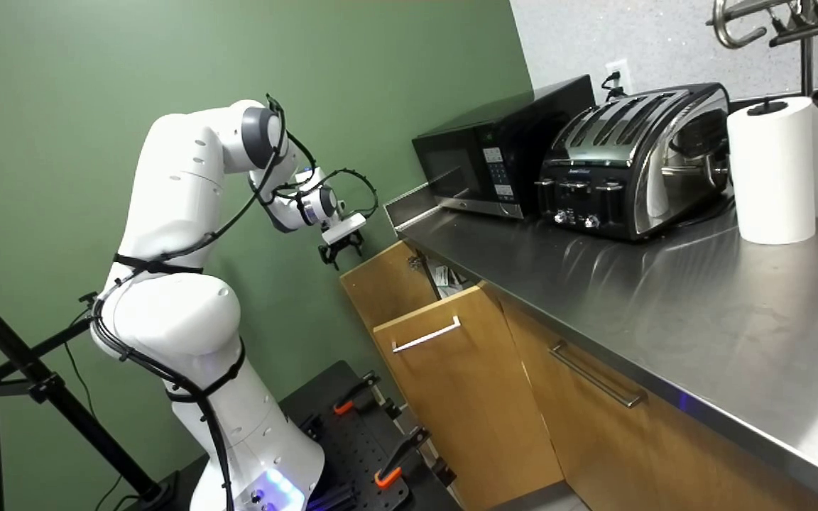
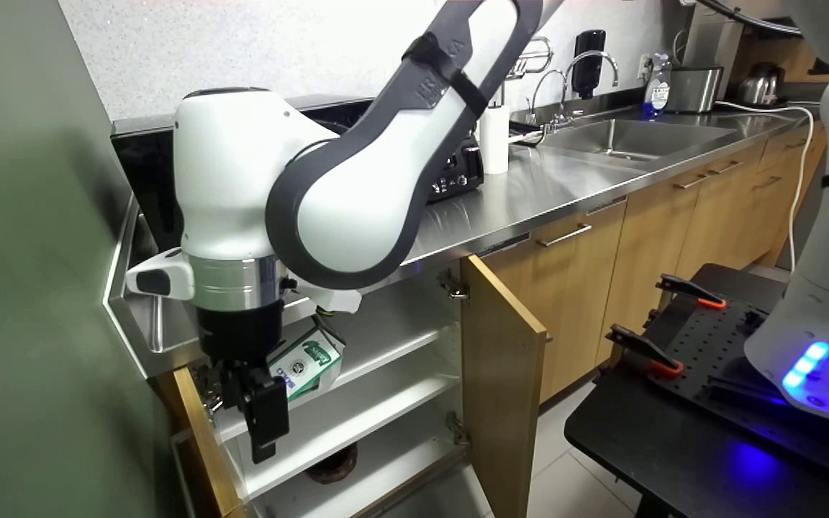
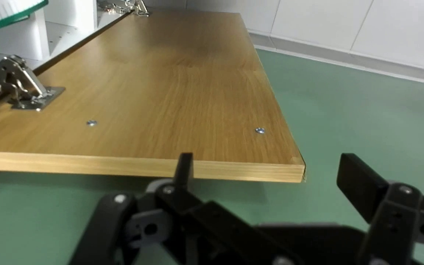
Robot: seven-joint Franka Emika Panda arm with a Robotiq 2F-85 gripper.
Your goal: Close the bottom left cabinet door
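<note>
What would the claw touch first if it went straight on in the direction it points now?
Probably the open bottom left cabinet door, at its top edge near the free corner: in the wrist view, one finger of the claw overlaps that edge. Depth is unclear; it might pass beside the door.

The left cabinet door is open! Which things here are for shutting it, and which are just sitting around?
For the job:
left cabinet door
gripper

Just sitting around:
toaster
microwave
paper roll
spray bottle
box
other open door
</note>
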